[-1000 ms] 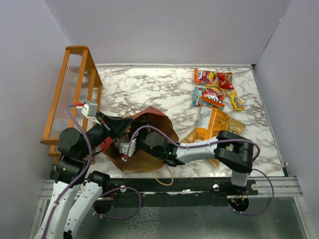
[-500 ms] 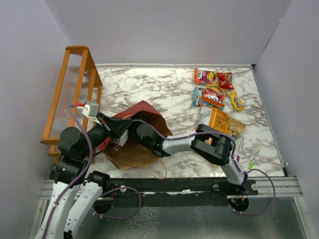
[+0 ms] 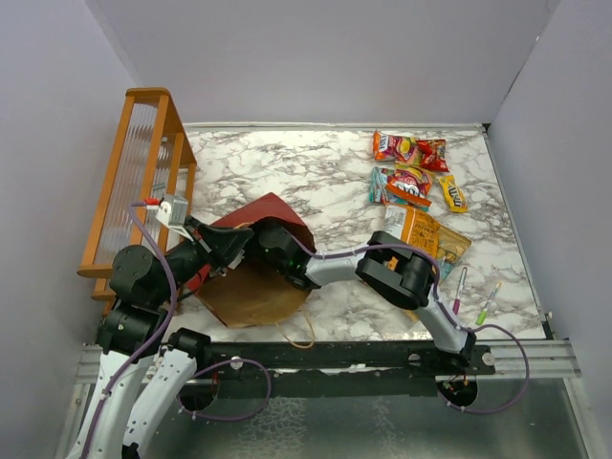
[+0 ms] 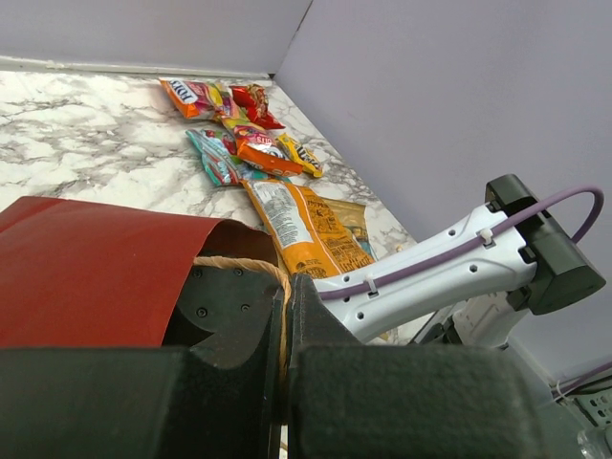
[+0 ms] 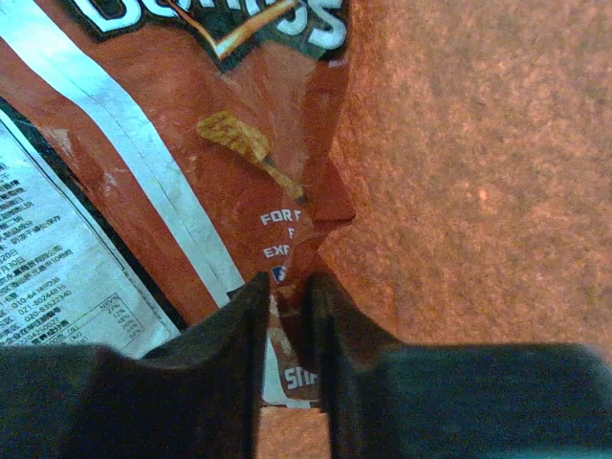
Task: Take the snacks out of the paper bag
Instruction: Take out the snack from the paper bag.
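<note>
The paper bag [image 3: 260,212] lies on its side at the table's left, dark red outside, brown inside, mouth toward the right. My left gripper [image 4: 285,287] is shut on its twisted tan handle [image 4: 237,262] and holds the mouth up. My right arm [image 3: 335,268] reaches into the bag, so its gripper is hidden from above. In the right wrist view the right gripper [image 5: 287,298] is pinched on the crinkled edge of a red chip packet [image 5: 191,163] lying on the bag's brown inner paper [image 5: 478,163]. Several snacks [image 3: 411,177] lie at the back right.
An orange wooden rack [image 3: 143,172] stands along the left wall beside the bag. A large orange packet [image 3: 406,234] lies right of the bag. Two thin pens, pink [image 3: 459,287] and green [image 3: 488,302], lie near the front right edge.
The right arm has pushed deeper into the bag and its jaws have closed from wide onto the red packet's edge. The left gripper has kept hold of the handle.
</note>
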`<action>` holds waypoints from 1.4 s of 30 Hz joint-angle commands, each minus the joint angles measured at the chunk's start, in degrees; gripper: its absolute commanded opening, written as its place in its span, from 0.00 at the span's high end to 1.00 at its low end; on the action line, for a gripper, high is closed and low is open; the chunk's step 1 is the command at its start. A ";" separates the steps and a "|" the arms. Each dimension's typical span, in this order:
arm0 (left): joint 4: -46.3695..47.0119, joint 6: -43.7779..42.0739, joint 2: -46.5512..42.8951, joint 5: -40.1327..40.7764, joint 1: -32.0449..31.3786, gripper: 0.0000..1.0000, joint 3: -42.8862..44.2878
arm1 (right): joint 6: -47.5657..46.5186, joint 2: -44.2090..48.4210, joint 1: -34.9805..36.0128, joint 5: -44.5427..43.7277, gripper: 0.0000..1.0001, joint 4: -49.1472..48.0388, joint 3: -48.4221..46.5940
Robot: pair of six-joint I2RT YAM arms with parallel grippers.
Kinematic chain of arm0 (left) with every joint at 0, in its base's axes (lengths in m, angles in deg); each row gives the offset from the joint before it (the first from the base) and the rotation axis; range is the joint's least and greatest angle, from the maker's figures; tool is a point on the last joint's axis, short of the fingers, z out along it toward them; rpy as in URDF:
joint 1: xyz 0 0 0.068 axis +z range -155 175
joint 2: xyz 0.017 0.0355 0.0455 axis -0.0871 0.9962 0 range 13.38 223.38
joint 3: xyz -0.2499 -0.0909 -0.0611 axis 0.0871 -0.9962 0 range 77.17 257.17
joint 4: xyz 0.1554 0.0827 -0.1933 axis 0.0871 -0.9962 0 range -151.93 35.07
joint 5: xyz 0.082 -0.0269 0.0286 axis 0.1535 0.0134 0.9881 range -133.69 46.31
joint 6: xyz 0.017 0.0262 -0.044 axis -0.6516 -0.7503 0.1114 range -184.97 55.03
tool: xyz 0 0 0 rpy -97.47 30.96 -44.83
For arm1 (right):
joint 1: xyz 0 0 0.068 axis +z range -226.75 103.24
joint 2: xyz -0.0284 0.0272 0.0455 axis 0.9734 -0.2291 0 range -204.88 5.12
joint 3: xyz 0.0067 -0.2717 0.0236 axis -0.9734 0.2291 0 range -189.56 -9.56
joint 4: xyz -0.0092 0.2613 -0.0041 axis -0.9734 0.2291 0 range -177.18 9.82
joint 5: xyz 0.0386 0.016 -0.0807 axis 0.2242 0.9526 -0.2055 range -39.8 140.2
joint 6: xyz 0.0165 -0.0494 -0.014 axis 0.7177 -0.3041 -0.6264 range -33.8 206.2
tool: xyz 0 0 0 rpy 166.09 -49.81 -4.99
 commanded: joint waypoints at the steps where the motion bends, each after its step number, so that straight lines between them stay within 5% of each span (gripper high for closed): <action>1: 0.24 0.26 -0.94 1.97 -0.04 1.00 1.07 | 1.96 2.21 1.71 1.74 0.85 2.07 1.65; 4: -0.09 0.80 -0.90 5.09 -0.06 1.00 0.63 | 2.14 5.61 3.41 -1.06 0.98 1.12 5.01; 16: -2.16 2.63 0.35 15.95 -0.02 1.00 2.37 | 17.65 24.92 8.22 -0.42 0.99 14.49 13.97; 26: -2.00 2.73 0.32 16.27 -0.03 1.00 2.02 | 25.24 40.06 9.14 0.54 0.99 19.11 18.26; 42: -3.20 1.39 -1.01 17.05 -0.02 1.00 0.45 | 25.92 64.28 9.11 -15.44 0.99 19.81 18.37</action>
